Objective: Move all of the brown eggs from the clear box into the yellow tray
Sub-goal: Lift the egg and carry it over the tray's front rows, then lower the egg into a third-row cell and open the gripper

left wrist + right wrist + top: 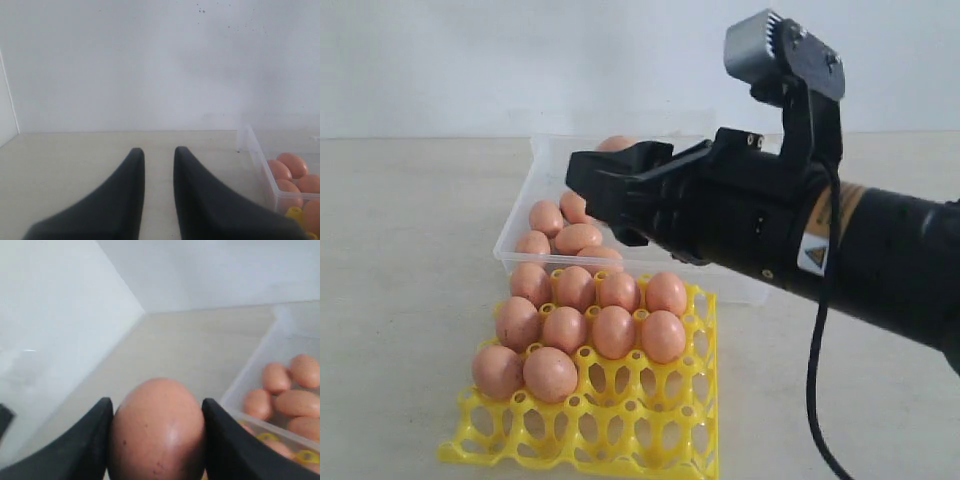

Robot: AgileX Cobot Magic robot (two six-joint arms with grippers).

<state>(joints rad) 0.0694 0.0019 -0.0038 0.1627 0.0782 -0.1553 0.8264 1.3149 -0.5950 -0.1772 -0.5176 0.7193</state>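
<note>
The bench [400, 250] carries the clear box [520, 215] at centre and the yellow tray [620, 440] at lower left, with ten cups filled. The right end effector [156, 402] pinches one brown egg [157, 440] above the box. A jolt or slack grip could drop and crack it. The left end effector [159, 150] is slightly parted and empty. Other brown eggs [578, 238] lie in the box.

A pale beige table [400, 250] meets a plain white wall [150, 65] speckled with a few small dark dots.

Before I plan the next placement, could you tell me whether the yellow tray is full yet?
Not full: the yellow tray holds brown eggs in its far rows, but the near cups stand empty.
</note>
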